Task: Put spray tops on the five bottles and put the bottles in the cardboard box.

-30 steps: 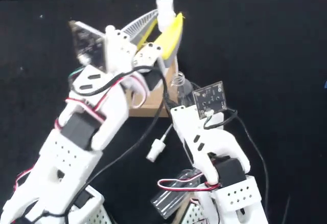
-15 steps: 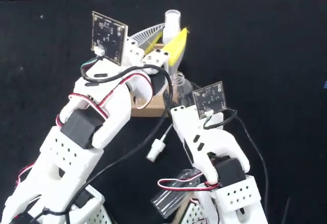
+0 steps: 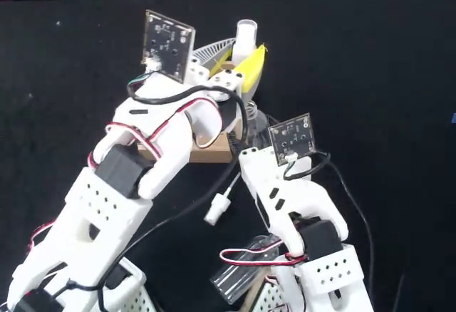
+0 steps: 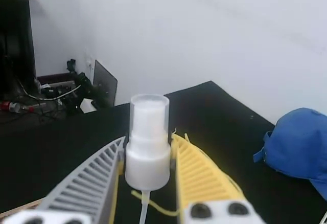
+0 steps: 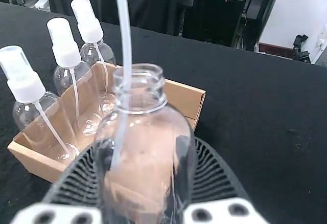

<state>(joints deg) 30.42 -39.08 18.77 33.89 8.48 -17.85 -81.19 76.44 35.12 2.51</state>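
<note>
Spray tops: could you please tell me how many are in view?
5 spray tops. Three sit on bottles in the cardboard box; one is held in the left gripper; one lies loose on the table between the arms. Others may be hidden behind the arms.

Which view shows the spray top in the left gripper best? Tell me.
The left wrist view: the spray top is close, clamped in the left gripper. The high view shows it small; the right wrist view shows its tube reaching into the open bottle.

Three capped clear bottles [image 5: 65,63] inside brown cardboard box [image 5: 190,99]. Open clear plastic bottle [image 5: 145,147] just beside box, tube of white spray top [image 4: 148,152] in its neck.
</note>
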